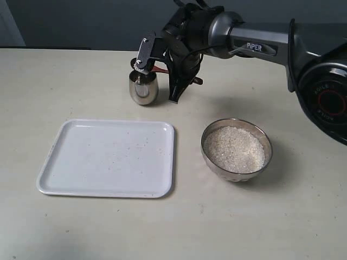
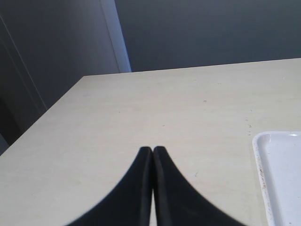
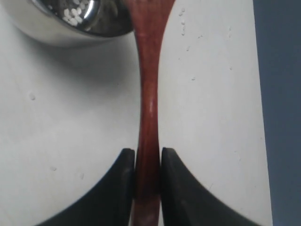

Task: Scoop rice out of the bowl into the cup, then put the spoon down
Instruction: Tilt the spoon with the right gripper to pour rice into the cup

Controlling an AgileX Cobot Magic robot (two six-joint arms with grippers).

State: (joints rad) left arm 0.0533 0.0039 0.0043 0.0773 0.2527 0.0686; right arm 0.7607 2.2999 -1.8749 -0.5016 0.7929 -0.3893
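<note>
Right jaws on spoon, scoop end hidden

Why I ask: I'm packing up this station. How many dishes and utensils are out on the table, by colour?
Shiny steel: 2 (bowl, cup)
White: 1 (tray)
Reddish-brown wood: 1 (spoon)
Total: 4

White tray on table.
</note>
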